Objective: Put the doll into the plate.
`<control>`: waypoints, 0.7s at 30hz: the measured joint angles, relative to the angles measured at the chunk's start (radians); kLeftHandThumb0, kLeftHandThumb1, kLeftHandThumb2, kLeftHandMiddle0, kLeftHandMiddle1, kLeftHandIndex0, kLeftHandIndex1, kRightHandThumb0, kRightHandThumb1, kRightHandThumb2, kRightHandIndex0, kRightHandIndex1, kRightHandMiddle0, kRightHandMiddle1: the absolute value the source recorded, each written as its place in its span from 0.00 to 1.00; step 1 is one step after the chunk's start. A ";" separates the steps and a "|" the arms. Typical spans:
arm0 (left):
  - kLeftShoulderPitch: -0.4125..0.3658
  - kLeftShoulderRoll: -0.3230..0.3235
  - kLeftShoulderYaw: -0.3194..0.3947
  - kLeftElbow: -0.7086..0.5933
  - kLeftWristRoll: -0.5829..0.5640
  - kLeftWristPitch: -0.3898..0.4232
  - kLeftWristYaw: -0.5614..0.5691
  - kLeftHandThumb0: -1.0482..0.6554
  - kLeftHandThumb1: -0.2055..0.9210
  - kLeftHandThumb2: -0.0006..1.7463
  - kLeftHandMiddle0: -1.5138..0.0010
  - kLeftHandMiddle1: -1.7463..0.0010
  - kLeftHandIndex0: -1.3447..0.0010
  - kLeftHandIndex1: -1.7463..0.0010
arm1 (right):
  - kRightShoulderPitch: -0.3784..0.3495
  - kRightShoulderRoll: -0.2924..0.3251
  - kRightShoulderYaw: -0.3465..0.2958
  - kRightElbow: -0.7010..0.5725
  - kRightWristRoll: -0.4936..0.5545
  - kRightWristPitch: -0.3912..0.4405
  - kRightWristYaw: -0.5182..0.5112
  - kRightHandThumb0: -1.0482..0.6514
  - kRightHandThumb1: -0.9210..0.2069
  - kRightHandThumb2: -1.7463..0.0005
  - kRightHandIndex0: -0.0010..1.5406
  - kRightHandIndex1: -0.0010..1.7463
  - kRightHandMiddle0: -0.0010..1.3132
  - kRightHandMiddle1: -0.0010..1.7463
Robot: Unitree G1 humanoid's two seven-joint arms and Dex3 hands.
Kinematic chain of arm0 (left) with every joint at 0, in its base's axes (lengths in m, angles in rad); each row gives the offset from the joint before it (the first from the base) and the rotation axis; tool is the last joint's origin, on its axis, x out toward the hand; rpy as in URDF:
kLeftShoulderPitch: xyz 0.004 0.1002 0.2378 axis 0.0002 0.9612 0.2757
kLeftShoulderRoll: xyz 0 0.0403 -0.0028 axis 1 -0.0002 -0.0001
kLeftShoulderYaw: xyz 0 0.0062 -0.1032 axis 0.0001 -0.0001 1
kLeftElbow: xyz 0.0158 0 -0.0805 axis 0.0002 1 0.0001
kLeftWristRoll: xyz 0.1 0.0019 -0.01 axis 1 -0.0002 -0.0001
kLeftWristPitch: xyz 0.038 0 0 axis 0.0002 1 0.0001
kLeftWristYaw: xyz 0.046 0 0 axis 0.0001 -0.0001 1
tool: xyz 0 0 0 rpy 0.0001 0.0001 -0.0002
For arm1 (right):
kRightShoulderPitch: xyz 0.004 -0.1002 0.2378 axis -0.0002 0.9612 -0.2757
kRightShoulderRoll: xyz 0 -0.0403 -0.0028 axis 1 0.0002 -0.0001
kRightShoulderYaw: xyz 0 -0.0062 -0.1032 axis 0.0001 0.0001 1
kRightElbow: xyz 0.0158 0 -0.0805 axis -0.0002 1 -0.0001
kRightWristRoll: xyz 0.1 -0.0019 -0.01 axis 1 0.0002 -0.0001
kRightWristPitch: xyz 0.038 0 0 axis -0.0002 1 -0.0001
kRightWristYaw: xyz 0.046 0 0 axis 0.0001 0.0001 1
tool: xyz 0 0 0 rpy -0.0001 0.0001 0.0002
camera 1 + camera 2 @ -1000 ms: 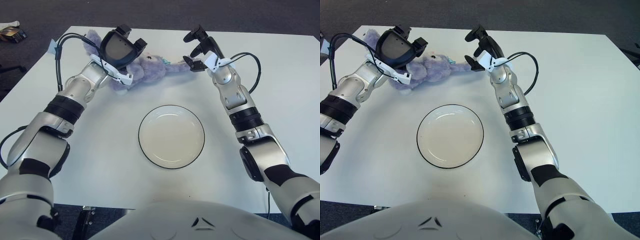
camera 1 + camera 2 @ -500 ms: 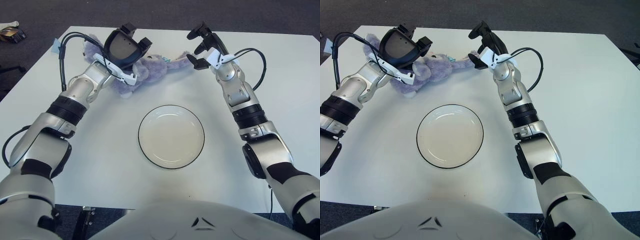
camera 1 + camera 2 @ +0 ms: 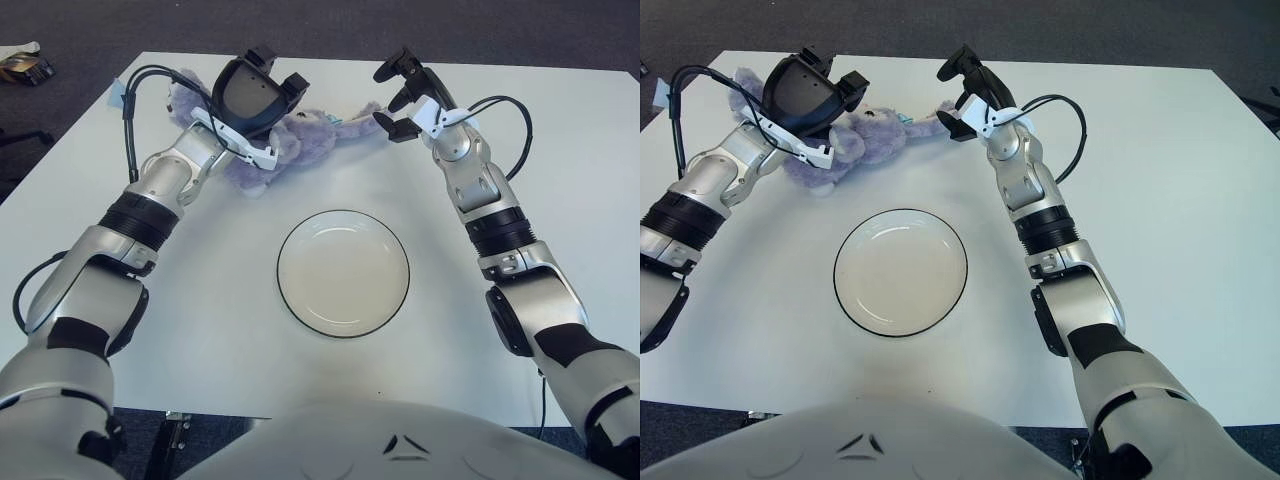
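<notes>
Closing both grips should wait until each robot hand, the nearly closed left (image 3: pixel 255 85) and the open right (image 3: pixel 398 95), brackets the purple plush doll (image 3: pixel 300 138) (lying on the counter (image 3: pixel 200 300) beyond the empty plate (image 3: pixel 343 273)), holding nothing.

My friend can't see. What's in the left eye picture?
A purple doll lies at the far side of a white table, with the robot's left hand over its left end and the right hand open at its other end. An empty white plate waits nearer the robot.
</notes>
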 measured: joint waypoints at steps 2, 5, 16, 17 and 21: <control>0.000 -0.002 -0.001 0.000 0.005 -0.001 0.012 0.61 0.19 0.91 0.52 0.06 0.39 0.07 | 0.000 -0.004 0.001 0.001 0.000 0.000 0.004 0.34 0.43 0.42 0.26 0.72 0.05 0.80; 0.000 -0.003 -0.001 -0.001 0.014 -0.001 0.029 0.61 0.17 0.92 0.51 0.02 0.36 0.13 | -0.001 -0.010 0.002 0.001 -0.001 0.000 0.010 0.34 0.42 0.43 0.26 0.71 0.06 0.79; 0.000 -0.008 -0.002 -0.014 0.037 -0.002 0.059 0.61 0.14 0.90 0.46 0.00 0.30 0.26 | -0.016 -0.021 0.008 0.020 -0.005 0.003 0.038 0.36 0.45 0.41 0.26 0.69 0.06 0.78; 0.000 -0.008 -0.002 -0.016 0.038 -0.002 0.060 0.61 0.14 0.90 0.45 0.00 0.30 0.26 | -0.021 -0.023 0.010 0.028 -0.005 0.002 0.041 0.37 0.46 0.41 0.25 0.68 0.05 0.78; 0.006 -0.007 -0.001 -0.030 0.043 -0.001 0.067 0.61 0.13 0.91 0.44 0.00 0.31 0.26 | -0.051 -0.034 0.032 0.079 -0.021 -0.009 0.050 0.37 0.47 0.40 0.24 0.65 0.02 0.77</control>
